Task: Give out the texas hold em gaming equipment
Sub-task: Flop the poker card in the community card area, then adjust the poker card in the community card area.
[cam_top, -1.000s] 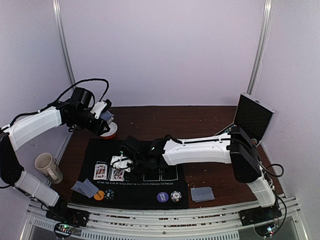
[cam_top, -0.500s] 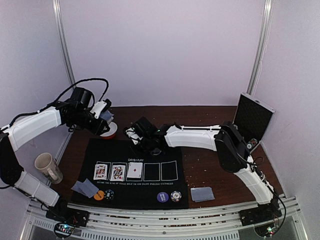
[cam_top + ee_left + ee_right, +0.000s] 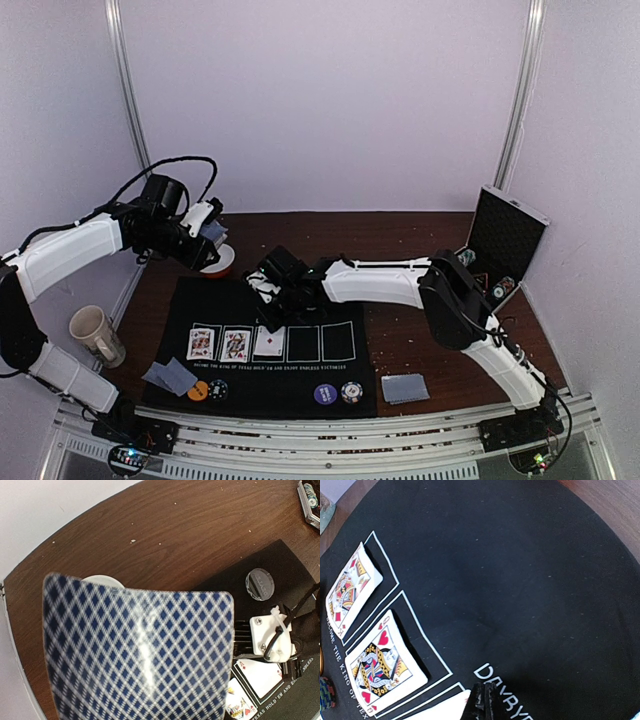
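Pinching a blue-backed card in the left fingers over the tabletop's far-left corner, right fingers pressed together, empty, low over the black mat

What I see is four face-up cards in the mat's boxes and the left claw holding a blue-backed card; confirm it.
Wrong count: three face-up cards, not four, lie in the boxes of the mat, and two boxes are bare, as the top external view shows. The left claw does hold a blue-backed card.
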Controlling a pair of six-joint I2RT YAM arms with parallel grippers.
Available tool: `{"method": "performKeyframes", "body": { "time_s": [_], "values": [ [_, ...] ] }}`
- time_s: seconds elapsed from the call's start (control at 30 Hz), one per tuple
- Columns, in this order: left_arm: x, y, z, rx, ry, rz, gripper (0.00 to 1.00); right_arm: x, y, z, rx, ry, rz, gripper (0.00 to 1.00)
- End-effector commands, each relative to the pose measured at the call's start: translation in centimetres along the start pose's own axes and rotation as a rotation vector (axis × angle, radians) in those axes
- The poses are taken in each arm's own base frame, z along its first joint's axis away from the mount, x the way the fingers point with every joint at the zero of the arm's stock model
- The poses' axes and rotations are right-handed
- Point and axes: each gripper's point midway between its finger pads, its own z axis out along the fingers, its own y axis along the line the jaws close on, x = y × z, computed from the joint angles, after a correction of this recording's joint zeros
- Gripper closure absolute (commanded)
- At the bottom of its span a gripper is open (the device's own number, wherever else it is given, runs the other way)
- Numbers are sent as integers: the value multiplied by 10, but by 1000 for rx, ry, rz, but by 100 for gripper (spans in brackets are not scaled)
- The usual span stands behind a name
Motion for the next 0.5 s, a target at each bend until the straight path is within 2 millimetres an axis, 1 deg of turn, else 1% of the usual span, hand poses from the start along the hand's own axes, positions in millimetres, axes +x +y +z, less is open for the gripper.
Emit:
{"method": "performKeyframes", "body": {
  "time_s": [0.0,0.13,0.27,0.33,0.4,0.47],
  "values": [
    [-15,4,-6,-4,-66,3,61,26,22,-2,-45,95,-51,100],
    [-15,4,-6,-4,-66,5,61,22,25,-5,-50,85,-59,100],
    [-15,4,-6,-3,-67,5,62,17,22,-7,-26,70,-47,100],
    [-15,3,-6,-2,-66,5,61,10,19,-11,-7,51,-31,100],
    [-14,3,-5,0,-66,6,61,-1,18,-19,1,17,-13,100],
    [-14,3,-6,1,-66,5,61,-17,18,-30,7,-32,0,100]
  ]
}}
